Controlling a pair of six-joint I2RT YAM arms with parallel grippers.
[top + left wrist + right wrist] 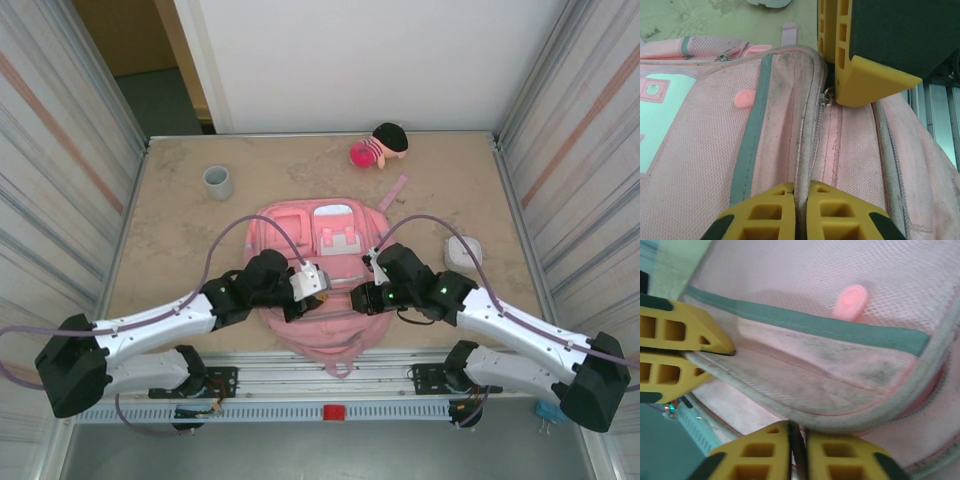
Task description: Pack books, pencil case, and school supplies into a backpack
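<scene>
Two pincers at one seam (804,145)

We see the left pincer (800,189) closed tight and the right pincer (797,429) still closing on the backpack (285,225), which lies flat mid-worktop. They face each other; the seam's long axis runs straight between them, left to right, neither nearer

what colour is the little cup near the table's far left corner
Grey; the cup shows best in the top external view.

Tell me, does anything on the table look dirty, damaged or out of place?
The backpack has dark grey smudges on its pink fabric beside the zipper seam, so it looks soiled there. Nothing looks spilled or torn.
</scene>
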